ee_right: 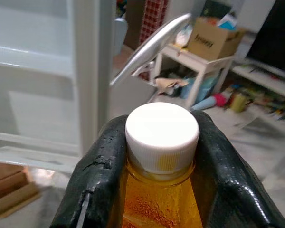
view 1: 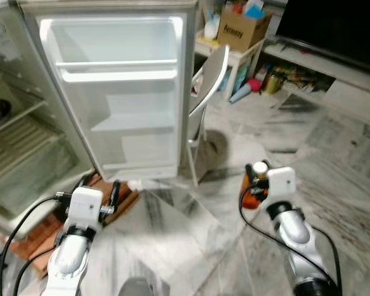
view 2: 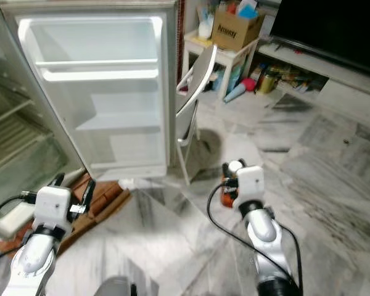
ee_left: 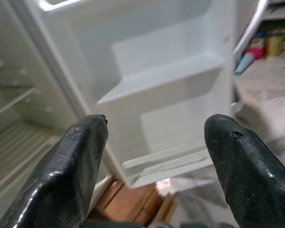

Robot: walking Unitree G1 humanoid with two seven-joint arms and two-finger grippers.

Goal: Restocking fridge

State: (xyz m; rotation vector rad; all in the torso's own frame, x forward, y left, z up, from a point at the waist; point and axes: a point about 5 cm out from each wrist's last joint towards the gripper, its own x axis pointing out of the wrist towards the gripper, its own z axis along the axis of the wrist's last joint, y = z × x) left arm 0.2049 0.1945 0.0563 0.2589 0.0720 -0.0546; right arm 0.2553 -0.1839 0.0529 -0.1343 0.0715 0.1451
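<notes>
We hold an orange bottle (ee_right: 159,199) in our right gripper (ee_right: 161,156), the two black fingers (ee_right: 97,180) pressed against its neck on either side, just under the white ribbed cap (ee_right: 162,135); the amber liquid shows between them. From the head camera the bottle (view 1: 254,194) sits low on our right, above the marble floor (view 1: 333,160), with the right gripper (view 1: 258,182) held out before the silver forearm. The fridge door (view 1: 120,92) stands swung open ahead and to our left, its white inner shelves (view 1: 117,68) bare, and the bottle is well apart from it. The fridge body (view 1: 18,142) with its wire racks lies further to our left. Our left gripper (ee_left: 152,156) has its fingers spread wide with nothing between them, aimed at the door's lower shelf (ee_left: 161,80); in the head camera it (view 1: 114,194) hovers over a reddish-brown floor mat at the foot of the fridge. Between the door and the bottle stands a light chair (view 1: 206,92) with a curved back, just beside the door's edge. Beyond it a small white table (view 1: 237,58) carries a cardboard box (view 1: 242,28), with bottles and clutter (view 1: 262,83) on the floor near a low TV stand (view 1: 333,71).
</notes>
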